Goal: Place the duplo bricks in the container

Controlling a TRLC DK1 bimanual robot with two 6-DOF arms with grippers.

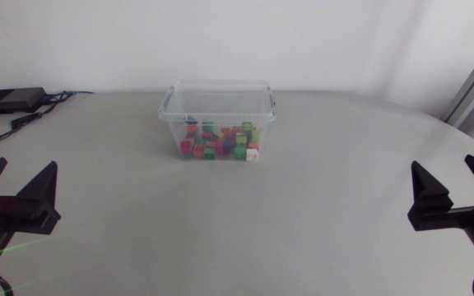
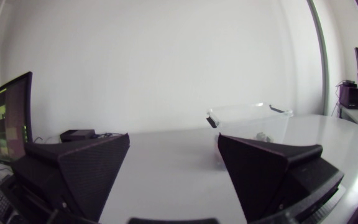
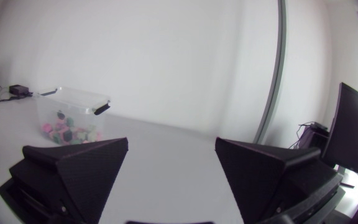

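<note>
1. The head view shows the left gripper (image 1: 16,187) wide open with nothing between its two fingers. It hangs over the near part of the bench (image 1: 237,222).
2. The right gripper (image 1: 453,187) is open just as wide and also holds nothing. It sits on the opposite side of the bench, well apart from the left one.
3. The clear container (image 1: 218,119) stands well ahead of both grippers, between their two lines of reach and touching neither.
4. Only the head view looks down into the container. From there the duplo bricks (image 1: 219,141) appear as a loose heap of red, green, pink and yellow pieces on its floor.
5. In the left wrist view, the left gripper (image 2: 173,180) has its fingers spread over bare bench. The container (image 2: 253,121) is far ahead, partly behind the finger on the right arm's side. Its contents look washed out here, and I cannot tell individual bricks apart.
6. In the right wrist view, the right gripper (image 3: 169,180) is equally spread. The container (image 3: 70,112) is far ahead, beyond the finger on the left arm's side, and the duplo bricks (image 3: 67,130) show through its wall.
7. A black box (image 1: 11,100) sits on the bench far ahead of the left gripper. The left wrist view shows it (image 2: 78,134) beyond the outer finger.
</note>
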